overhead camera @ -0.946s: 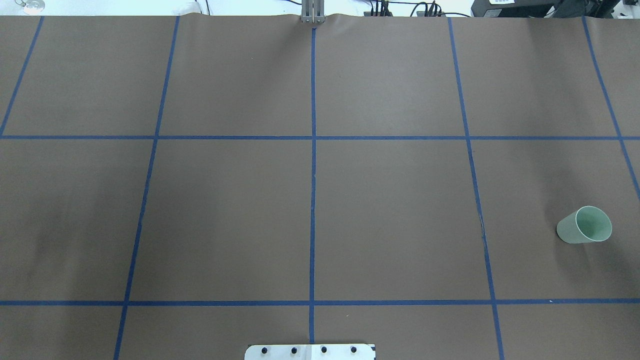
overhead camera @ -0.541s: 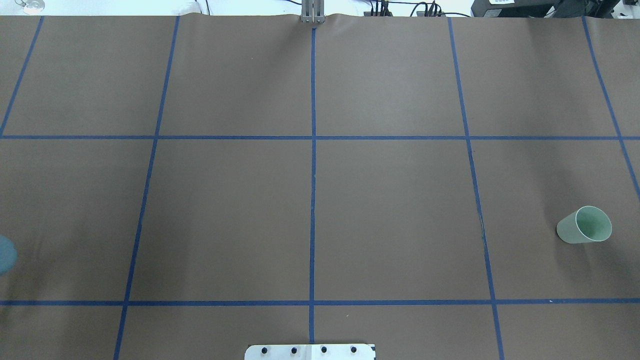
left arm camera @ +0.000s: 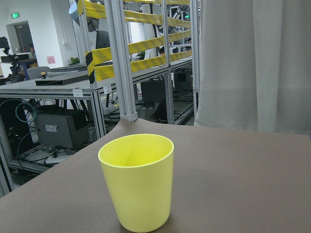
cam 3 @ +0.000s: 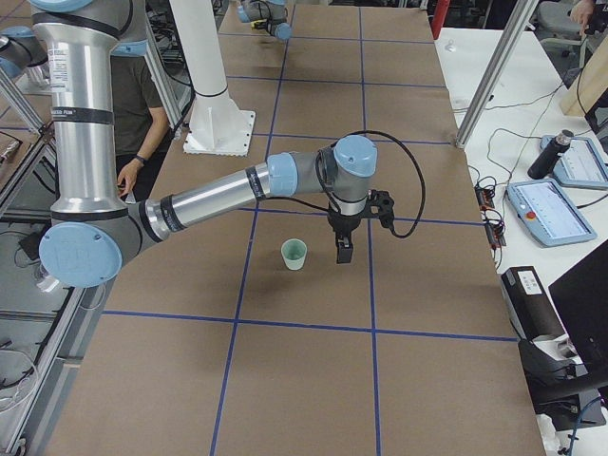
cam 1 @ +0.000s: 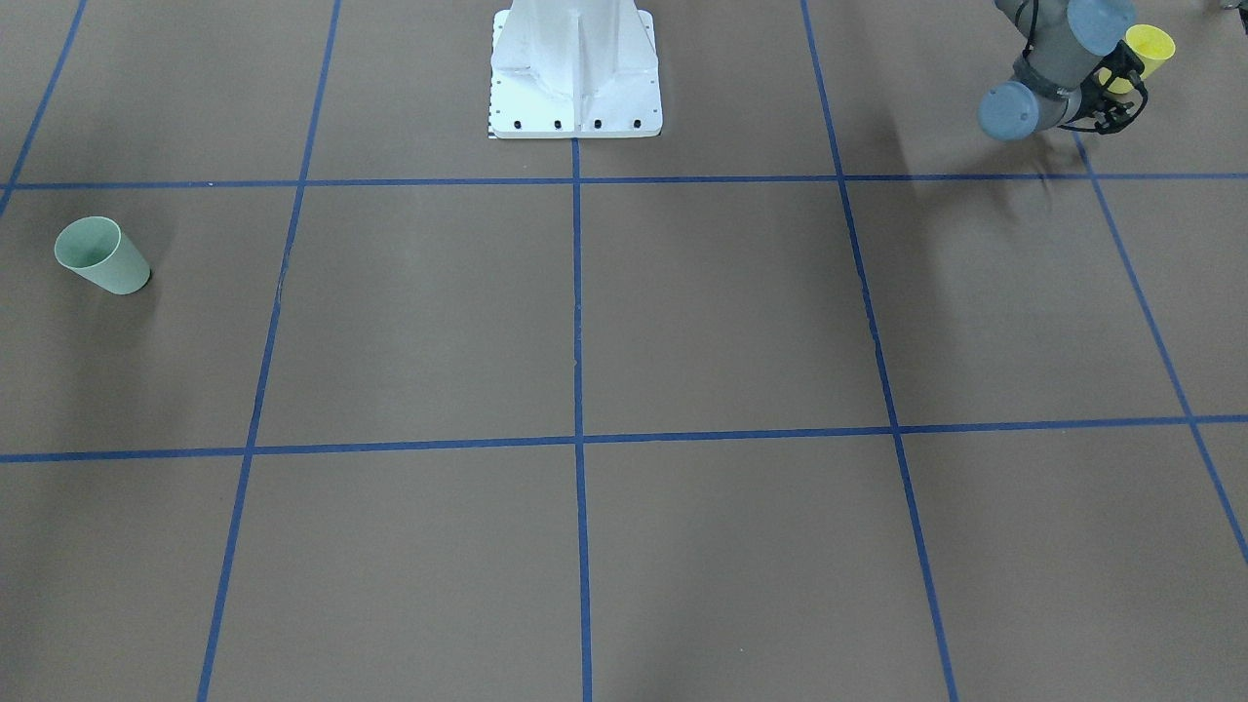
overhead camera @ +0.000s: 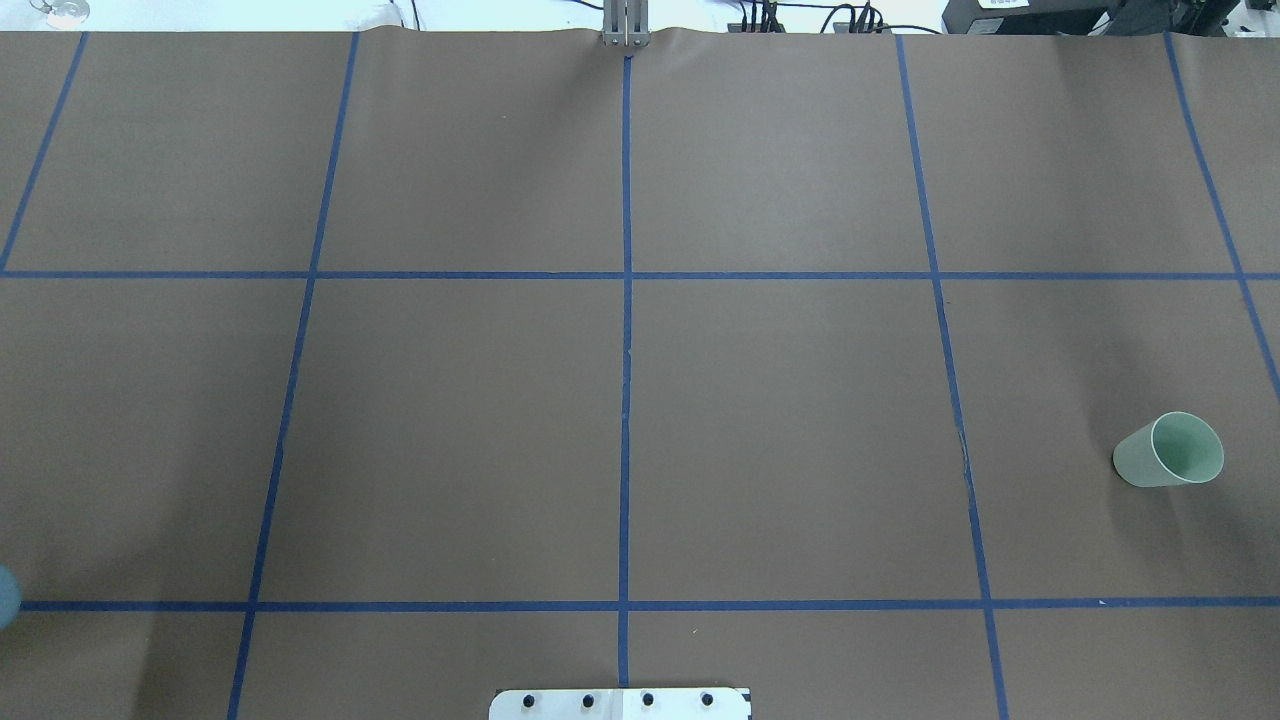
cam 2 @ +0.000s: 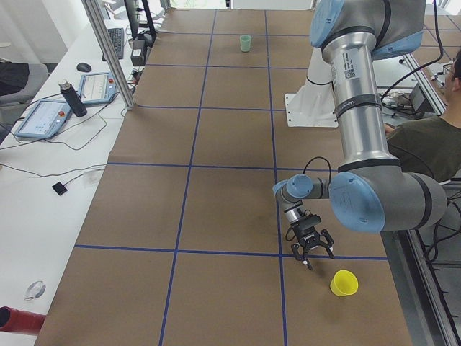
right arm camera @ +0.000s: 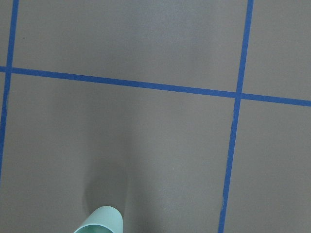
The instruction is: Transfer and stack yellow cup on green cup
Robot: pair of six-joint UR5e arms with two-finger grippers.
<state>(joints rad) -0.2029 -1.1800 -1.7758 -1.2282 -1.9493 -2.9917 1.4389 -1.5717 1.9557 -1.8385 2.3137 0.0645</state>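
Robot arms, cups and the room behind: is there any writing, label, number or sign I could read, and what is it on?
No text here can be read clearly, so nothing is quoted.
The left arm label: print too small to read.
The right arm lettering, running down the upright tube: too small to read.
The green sign on the wall in the left wrist view: blurred.
The yellow cup and the green cup: plain, no text.

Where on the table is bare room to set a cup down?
The squares either side of the central blue tape line are bare, from the robot base to the far edge. Crowded: the right end, with the green cup and right gripper; the left end, with the yellow cup and left gripper.
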